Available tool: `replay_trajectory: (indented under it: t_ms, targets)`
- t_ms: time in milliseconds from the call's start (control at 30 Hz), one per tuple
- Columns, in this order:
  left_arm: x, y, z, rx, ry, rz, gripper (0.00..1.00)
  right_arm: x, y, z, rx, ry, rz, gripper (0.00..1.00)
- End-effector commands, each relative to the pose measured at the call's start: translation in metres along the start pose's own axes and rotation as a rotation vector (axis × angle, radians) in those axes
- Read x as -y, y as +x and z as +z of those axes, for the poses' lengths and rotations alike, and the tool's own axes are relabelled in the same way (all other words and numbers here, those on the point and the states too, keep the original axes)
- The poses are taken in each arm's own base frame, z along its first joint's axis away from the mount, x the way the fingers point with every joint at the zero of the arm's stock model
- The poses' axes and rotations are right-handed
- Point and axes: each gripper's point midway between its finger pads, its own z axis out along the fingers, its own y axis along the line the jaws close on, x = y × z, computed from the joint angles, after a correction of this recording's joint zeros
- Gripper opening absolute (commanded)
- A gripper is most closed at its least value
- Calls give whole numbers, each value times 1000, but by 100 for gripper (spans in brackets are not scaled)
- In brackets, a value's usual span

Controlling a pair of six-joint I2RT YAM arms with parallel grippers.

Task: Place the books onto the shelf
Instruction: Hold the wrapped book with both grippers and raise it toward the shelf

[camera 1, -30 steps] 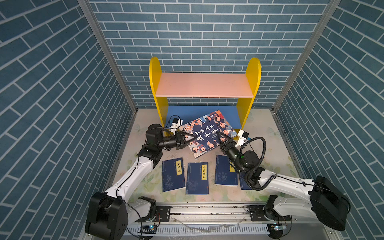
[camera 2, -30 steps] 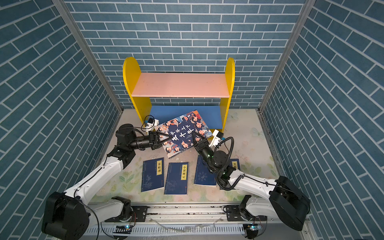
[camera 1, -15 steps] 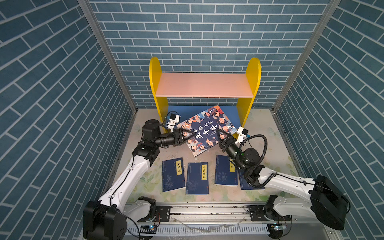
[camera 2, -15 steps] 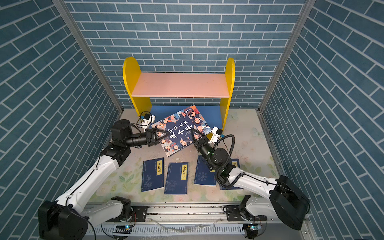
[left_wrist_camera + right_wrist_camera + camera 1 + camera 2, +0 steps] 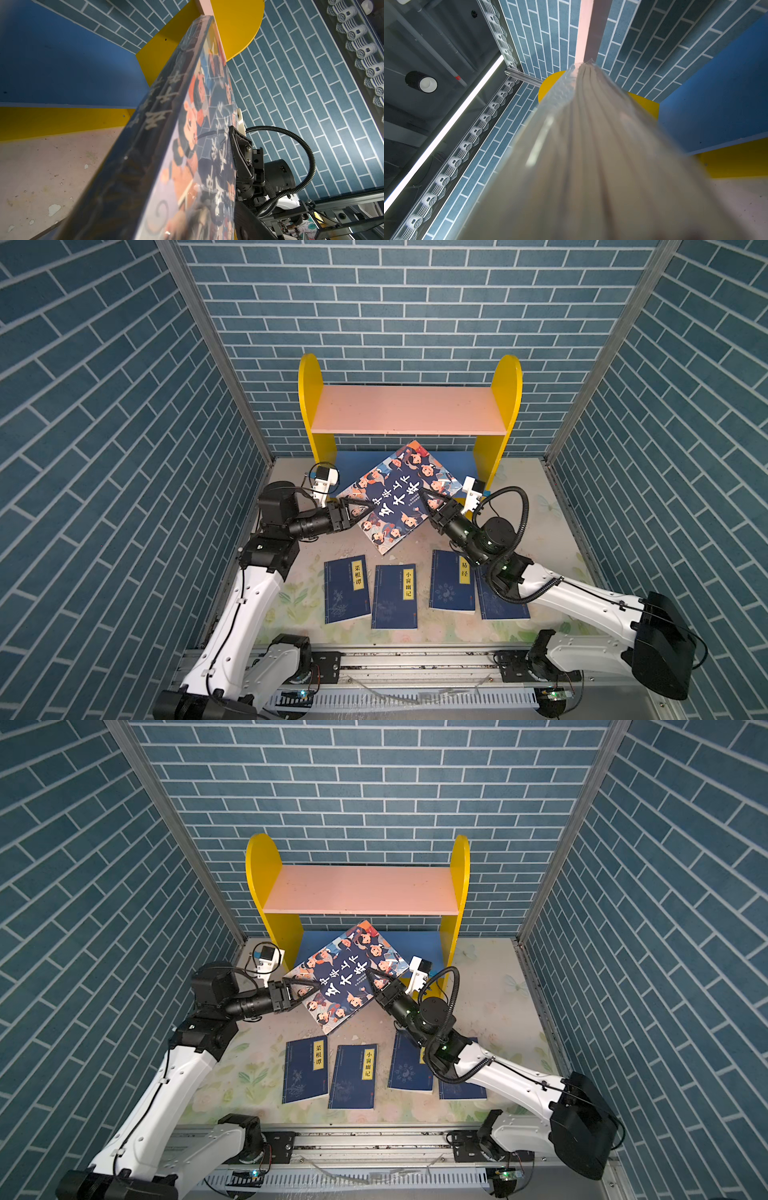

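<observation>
**Up off the table: big book clamped at one edge**

Plainly, the large book [image 5: 401, 497] [image 5: 349, 979] is the odd one out. We see a glossy navy cover crowded with cartoon faces in orange and white, and white Chinese characters across its middle. Its dark spine carries pale lettering in the left wrist view [image 5: 158, 116], and the page edges under clear wrap fill the right wrist view [image 5: 591, 155].

We take the back wall as 12 o'clock in both top views. The book hangs tilted and turned like a diamond in front of the shelf [image 5: 309, 406] [image 5: 257, 886]. Its 12 o'clock corner lies over the blue lower board [image 5: 361, 462], just under the front edge of the pink upper board [image 5: 409, 410]. We cannot tell whether its 6 o'clock corner touches the table [image 5: 552, 531].

The right claw [image 5: 422, 492] [image 5: 370, 973] comes in from 4 o'clock and is clamped on the book's edge, one finger [image 5: 239, 149] flat on the cover. The left claw [image 5: 371, 507] [image 5: 318, 987] sits at the book's 9 o'clock corner. Its jaws are spread, with the corner between them and the cover at an angle to them.

At 6 o'clock from the book, four thin navy books [image 5: 347, 593] with yellow labels lie flat in a row on the table. The one at the 3 o'clock end is partly under the right arm.
</observation>
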Motion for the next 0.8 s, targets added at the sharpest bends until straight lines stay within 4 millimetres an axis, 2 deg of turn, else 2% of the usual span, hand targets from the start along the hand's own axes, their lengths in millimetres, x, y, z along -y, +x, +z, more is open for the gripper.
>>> replay_trajectory:
  t_ms: [0,167,500,767]
  targets:
    - [3,-5,-8,23,-27,53,75,-73,-19,-8,28,-214,-8,0]
    - [-7,-10,-14,51,-62,31,79,-92,-18,-8,6,-256,-23,0]
    - [-4,-19,-36,99,-130,106,82,-131,-29,-6,1,-312,-69,0]
    - [18,-36,-59,148,-160,165,83,-162,-42,-3,14,-370,-85,0]
